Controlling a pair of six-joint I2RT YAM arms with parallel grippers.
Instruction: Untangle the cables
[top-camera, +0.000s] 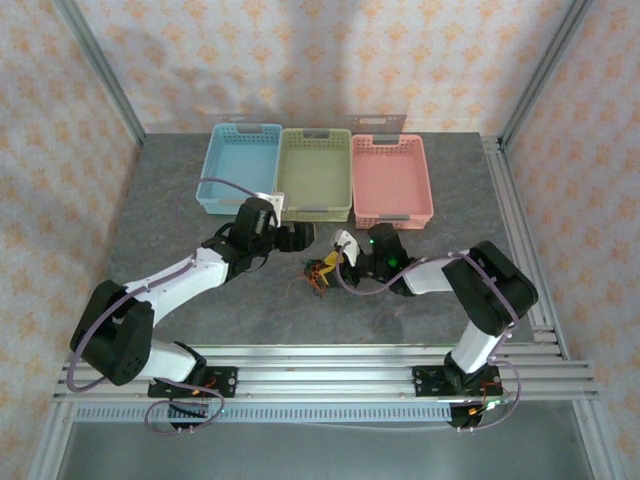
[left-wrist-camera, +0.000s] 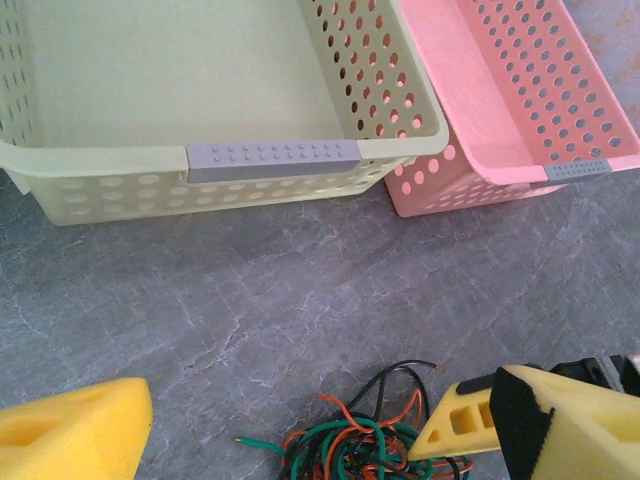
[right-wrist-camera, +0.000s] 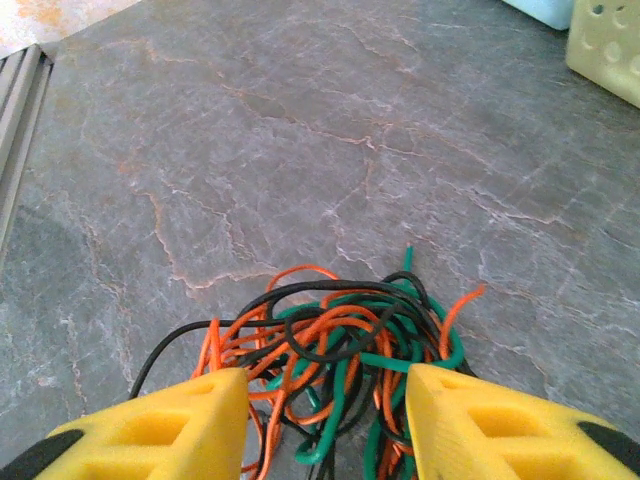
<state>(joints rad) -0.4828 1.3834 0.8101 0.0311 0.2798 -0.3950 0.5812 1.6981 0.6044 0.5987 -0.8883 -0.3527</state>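
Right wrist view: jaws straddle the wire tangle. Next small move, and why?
Probably close the right gripper on the cables: its yellow fingers sit either side of the orange, green and black tangle with a gap, nothing gripped yet. The left gripper hangs open nearby, free to pull a strand.

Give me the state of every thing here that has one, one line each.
cables: tangled in one heap, orange, green and black together
right claw: open, fingers astride the heap
left claw: open, holding nothing
blue basket: empty
green basket: empty
pink basket: empty
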